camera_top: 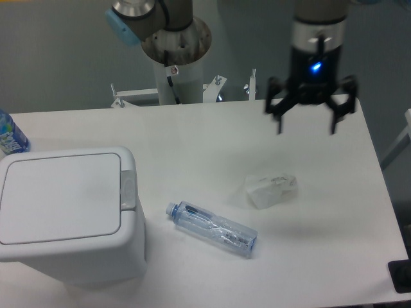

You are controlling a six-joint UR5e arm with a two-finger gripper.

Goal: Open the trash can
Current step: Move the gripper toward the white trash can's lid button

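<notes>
White tabletop (192, 138) fills most of the view, with a grey wall behind it and the arm's base column (176, 61) standing at the far edge. Above the right part of the table hangs the gripper (307, 124), pointing down, its two dark fingers (280, 115) spread wide apart with nothing between them and a blue light glowing on its body. Just below and slightly left of it lies a crumpled white tissue or wrapper (271, 188) on the table. Further down and to its left lies a clear plastic bottle (212, 228) on its side, cap toward the left. Well away to the gripper's lower left, at the near-left corner, sits the trash can (67, 215), its flat lid shut and the grey push-button strip (128, 190) on the side facing the gripper. A blue-labelled bottle (9, 133) peeks in at the far left edge, beyond the can.
</notes>
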